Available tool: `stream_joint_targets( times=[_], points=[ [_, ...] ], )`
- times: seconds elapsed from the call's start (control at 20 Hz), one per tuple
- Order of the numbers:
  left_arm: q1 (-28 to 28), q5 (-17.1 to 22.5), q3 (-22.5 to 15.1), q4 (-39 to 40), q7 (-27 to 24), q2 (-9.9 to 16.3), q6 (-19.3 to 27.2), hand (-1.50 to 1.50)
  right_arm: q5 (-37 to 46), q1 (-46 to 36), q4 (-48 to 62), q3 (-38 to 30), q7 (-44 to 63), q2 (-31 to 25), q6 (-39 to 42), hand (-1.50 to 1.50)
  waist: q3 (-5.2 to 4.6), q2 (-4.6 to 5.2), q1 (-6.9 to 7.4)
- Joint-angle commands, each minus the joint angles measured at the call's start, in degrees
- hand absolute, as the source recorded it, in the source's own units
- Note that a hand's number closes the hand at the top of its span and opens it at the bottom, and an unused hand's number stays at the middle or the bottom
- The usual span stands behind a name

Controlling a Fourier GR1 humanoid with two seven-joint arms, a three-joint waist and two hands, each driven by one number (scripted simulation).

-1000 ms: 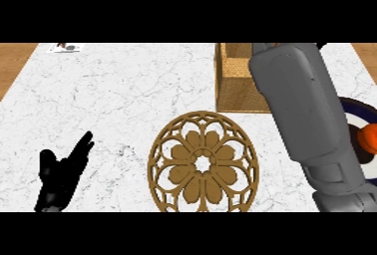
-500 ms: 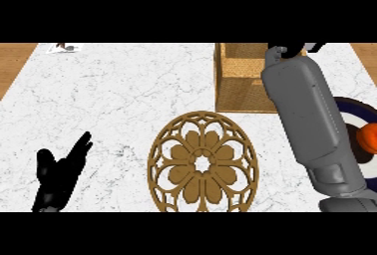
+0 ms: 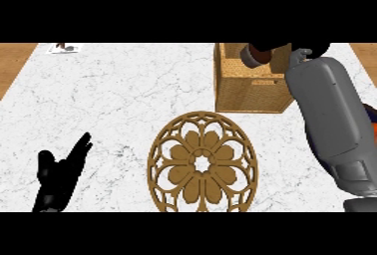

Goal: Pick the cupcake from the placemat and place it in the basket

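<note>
The right hand (image 3: 274, 50), fingers curled round the cupcake (image 3: 254, 56), hung over the basket (image 3: 247, 92). The left hand (image 3: 60, 174) rested open at lower left, beside the placemat (image 3: 202, 169).

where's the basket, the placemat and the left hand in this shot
basket (image 3: 249, 89), head view, on its front woven wall
placemat (image 3: 202, 167), head view, on its central rosette
left hand (image 3: 60, 174), head view, on its palm

White marble counter (image 3: 132, 99) (wood floor (image 3: 15, 60) beyond).
</note>
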Motion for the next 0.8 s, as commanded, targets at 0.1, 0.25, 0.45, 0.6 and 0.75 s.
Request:
stream_joint_targets(
  times=[0.1, 0.25, 0.45, 0.6, 0.75],
  points=[
    [1.8, 0.29, 0.43, 6.45, 0.0, -0.91, -1.4, 0.0, -0.06, 0.97, -4.42, -0.19, 0.2, -0.43, 0.02, -1.5, -0.73, 0.26, -0.42],
    [1.24, 1.17, 2.0, 4.27, 2.11, 0.72, -2.16, 0.0, -2.95, 3.02, -8.43, -2.91, -0.9, -2.6, 0.5, -1.5, -0.7, 0.18, -0.61],
    [1.63, 0.33, 0.84, 3.44, 2.92, -0.74, -1.22, 0.0, -4.75, 6.98, -11.35, -6.73, -0.47, -3.79, -3.09, -1.5, -0.68, 0.2, -0.95],
    [2.63, 0.26, 1.22, 2.98, 2.26, -1.16, -0.95, 0.0, -5.07, 7.58, -17.64, -7.57, 3.72, -6.58, 0.2, -1.5, -0.71, -0.04, -1.23],
    [2.91, 0.06, 1.86, 4.87, 0.42, -1.42, -0.99, 0.0, -8.26, 14.71, -23.1, -10.38, 3.61, -9.67, 3.12, -1.5, -0.7, -0.15, -2.13]
  ],
)
